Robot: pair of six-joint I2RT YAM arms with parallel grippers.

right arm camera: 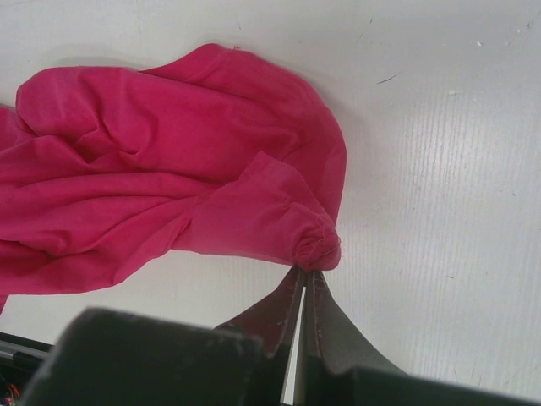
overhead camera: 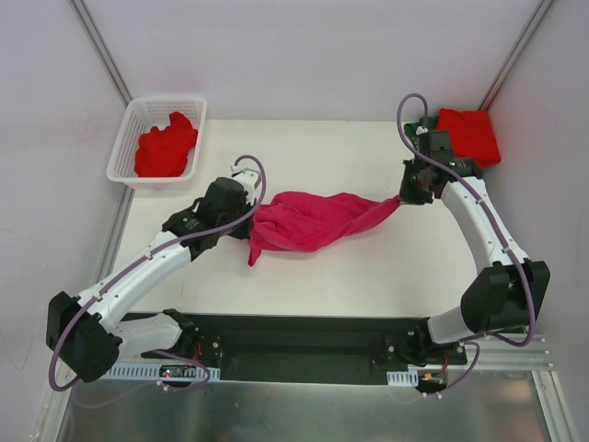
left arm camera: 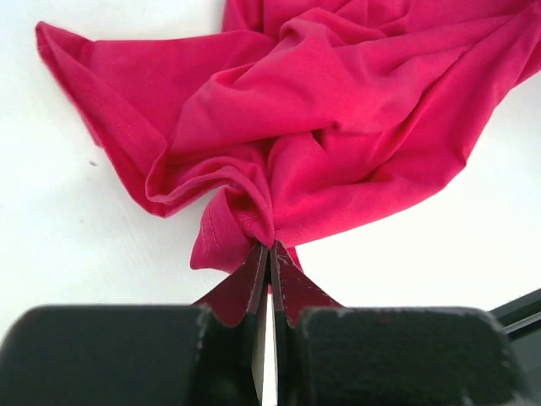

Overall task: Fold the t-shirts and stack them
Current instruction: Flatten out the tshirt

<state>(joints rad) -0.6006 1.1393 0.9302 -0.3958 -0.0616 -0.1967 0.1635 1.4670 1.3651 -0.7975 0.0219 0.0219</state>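
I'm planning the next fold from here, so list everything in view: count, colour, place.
magenta-pink t-shirt: one, magenta-pink, crumpled mid-table, strung between both grippers
bunched red t-shirt: one, bright red, inside the basket
folded red t-shirt: one, bright red, far right corner
dark green cloth: one, dark green, edge showing beside the folded red t-shirt; too little visible to identify
basket: one, white lattice, far left corner
table: one, white, under the shirts
left gripper: one, black, shut on the magenta-pink t-shirt's left end
right gripper: one, black, shut on its right end
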